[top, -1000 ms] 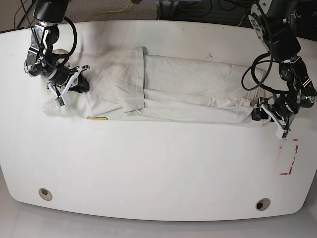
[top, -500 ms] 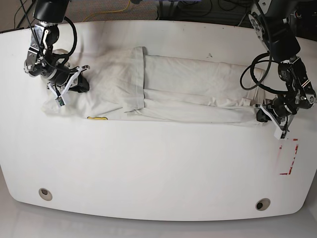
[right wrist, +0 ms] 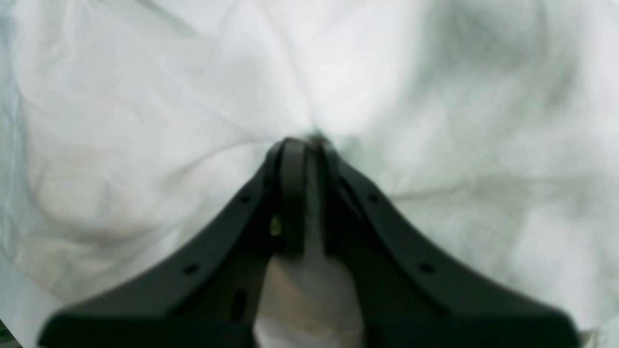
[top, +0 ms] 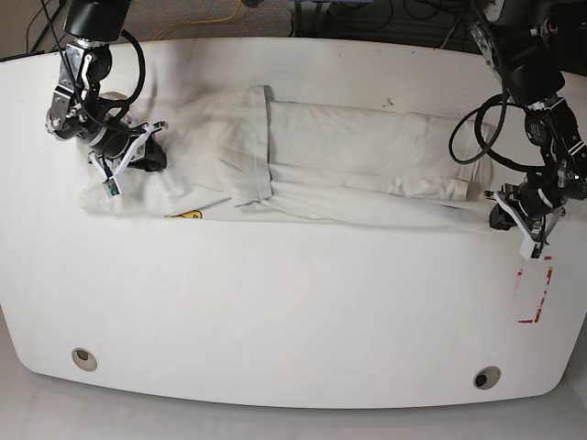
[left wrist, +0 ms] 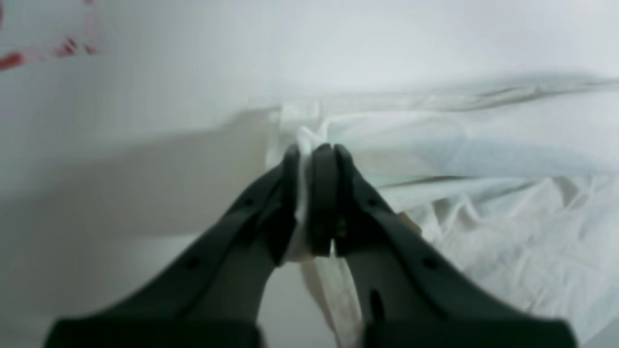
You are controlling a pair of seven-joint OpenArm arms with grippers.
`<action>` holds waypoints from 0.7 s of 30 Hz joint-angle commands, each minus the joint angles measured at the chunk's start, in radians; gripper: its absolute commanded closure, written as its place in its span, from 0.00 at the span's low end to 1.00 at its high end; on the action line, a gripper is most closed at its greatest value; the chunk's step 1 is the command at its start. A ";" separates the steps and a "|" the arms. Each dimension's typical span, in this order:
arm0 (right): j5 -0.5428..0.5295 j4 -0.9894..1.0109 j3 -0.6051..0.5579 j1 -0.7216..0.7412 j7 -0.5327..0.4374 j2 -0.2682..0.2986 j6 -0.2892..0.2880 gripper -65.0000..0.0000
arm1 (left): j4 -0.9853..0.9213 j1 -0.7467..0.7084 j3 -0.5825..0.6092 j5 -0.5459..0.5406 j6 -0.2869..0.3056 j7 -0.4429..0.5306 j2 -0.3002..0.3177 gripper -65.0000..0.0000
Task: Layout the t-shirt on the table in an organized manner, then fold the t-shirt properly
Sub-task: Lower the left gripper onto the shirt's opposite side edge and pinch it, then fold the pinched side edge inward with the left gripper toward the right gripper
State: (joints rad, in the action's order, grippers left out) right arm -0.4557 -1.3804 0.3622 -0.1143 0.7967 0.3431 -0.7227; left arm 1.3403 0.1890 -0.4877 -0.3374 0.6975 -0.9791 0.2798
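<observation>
The t-shirt lies along the far half of the table as a long folded band, stretched between my two arms. My left gripper is clamped on a bunched corner of cloth at the band's end nearest the red tape rectangle; the left wrist view shows fabric pinched between the closed jaws. My right gripper is likewise clenched on cloth at the opposite end, with wrinkles radiating from the pinch in the right wrist view. A small yellow-orange badge peeks out at the near edge.

Risks, as I judge them: the left grip takes only a thin ridge at the very edge, so a firm pull could slip it free. Uneven tension between the arms could skew the band or drag open the layers already folded.
</observation>
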 commanded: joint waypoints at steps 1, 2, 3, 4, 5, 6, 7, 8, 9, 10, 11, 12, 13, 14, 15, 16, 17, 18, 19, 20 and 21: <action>0.093 0.011 -0.005 -0.014 0.108 0.001 0.025 0.92 | 0.061 -0.006 -0.003 -0.006 0.001 0.010 0.019 0.97; 0.093 0.011 -0.005 -0.014 0.108 0.001 0.025 0.92 | 0.078 -0.015 -0.003 -0.006 0.001 0.010 0.019 0.97; 0.093 0.011 -0.007 -0.014 0.108 0.001 0.025 0.92 | 0.087 -0.021 -0.003 -0.006 0.001 0.010 0.020 0.97; 0.093 0.011 -0.007 -0.014 0.108 0.000 0.025 0.92 | 0.104 -0.030 -0.003 -0.006 0.001 0.010 0.020 0.97; 0.093 0.011 -0.007 -0.014 0.108 0.000 0.025 0.92 | 0.112 -0.036 -0.003 -0.006 0.001 0.010 0.020 0.97; 0.093 0.011 -0.007 -0.014 0.108 -0.006 0.025 0.92 | 0.123 -0.044 -0.003 -0.006 0.001 0.010 0.020 0.97; 0.093 0.011 -0.007 -0.014 0.108 -0.011 0.025 0.92 | 0.132 -0.049 -0.004 -0.006 0.001 0.010 0.020 0.97; 0.093 0.011 -0.007 -0.014 0.108 -0.014 0.025 0.92 | 0.141 -0.055 -0.004 -0.006 0.001 0.009 0.020 0.97; 0.093 0.011 -0.007 -0.014 0.108 -0.014 0.025 0.92 | 0.152 -0.062 -0.004 -0.006 0.001 0.009 0.020 0.97; 0.093 0.011 -0.007 -0.014 0.108 -0.014 0.025 0.92 | 0.163 -0.070 -0.004 -0.004 0.001 0.009 0.020 0.97; 0.093 0.011 -0.007 -0.014 0.108 -0.016 0.025 0.92 | 0.173 -0.076 -0.004 -0.004 0.001 0.009 0.020 0.97; 0.093 0.011 -0.009 -0.014 0.108 -0.017 0.025 0.92 | 0.187 -0.085 -0.004 -0.002 0.001 0.009 0.020 0.97; 0.093 0.011 -0.009 -0.014 0.108 -0.017 0.025 0.92 | 0.198 -0.093 -0.004 -0.002 0.001 0.009 0.020 0.97; 0.093 0.011 -0.009 -0.014 0.108 -0.017 0.025 0.92 | 0.216 -0.104 -0.004 -0.002 0.001 0.009 0.020 0.97; 0.093 0.011 -0.009 -0.014 0.108 -0.017 0.025 0.92 | 0.227 -0.112 -0.004 -0.002 0.001 0.009 0.020 0.97; 0.093 0.011 -0.009 -0.014 0.108 -0.017 0.025 0.92 | 0.242 -0.121 -0.004 -0.004 0.001 0.009 0.020 0.97; 0.093 0.011 -0.009 -0.014 0.108 -0.017 0.025 0.92 | 0.256 -0.130 -0.004 -0.004 0.001 0.009 0.020 0.97; 0.093 0.011 -0.009 -0.014 0.108 -0.017 0.025 0.92 | 0.267 -0.136 -0.004 -0.004 0.001 0.009 0.019 0.97; 0.093 0.011 -0.009 -0.014 0.108 -0.017 0.025 0.92 | 0.281 -0.145 -0.004 -0.004 0.001 0.009 0.019 0.97; 0.093 0.011 -0.009 -0.014 0.108 -0.017 0.025 0.92 | 0.287 -0.148 -0.004 -0.004 0.001 0.009 0.019 0.97; 0.094 0.011 -0.010 -0.014 0.108 -0.017 0.025 0.92 | 0.302 -0.161 -0.006 -0.006 0.001 0.009 0.019 0.97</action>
State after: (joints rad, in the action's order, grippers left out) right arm -0.4557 -1.3808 0.3618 -0.1123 0.7918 0.3267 -0.7212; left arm 1.6012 0.0246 -0.4862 -0.3325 0.7002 -0.9878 0.2779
